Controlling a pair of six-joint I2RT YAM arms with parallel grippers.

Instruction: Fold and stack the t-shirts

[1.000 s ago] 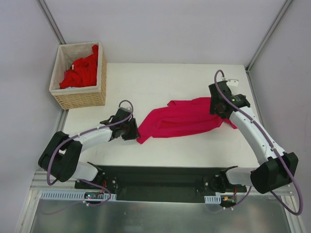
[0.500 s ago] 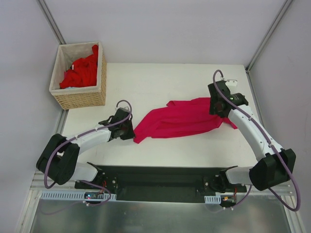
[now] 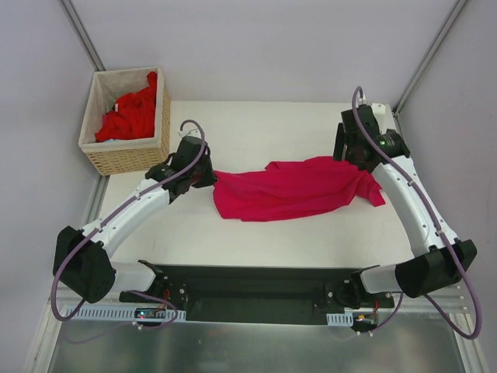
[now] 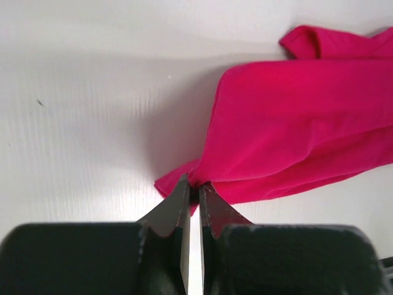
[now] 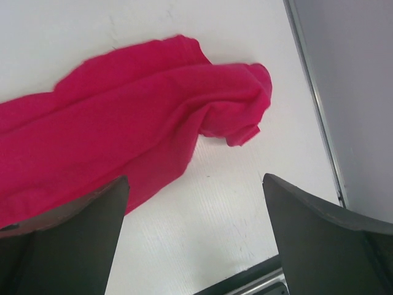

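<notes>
Magenta t-shirt (image 3: 291, 189) lies crumpled, stretched crosswise mid-bench (image 3: 272, 132), well apart from wicker basket (image 3: 128, 162) holding red t-shirts (image 3: 128, 116). Left pincer (image 4: 193, 185) clamped tight on thin bunch of cloth at shirt's left corner. Right pincer (image 5: 195, 179) jaws wide apart, hovering above shirt's right end, gripping nothing.

We judge cloth light, limp, no stiffness: sags and drags from single hold. We would take second hold at right-end hem or sleeve fold, pinching few layers, so two holds can spread it flat.
</notes>
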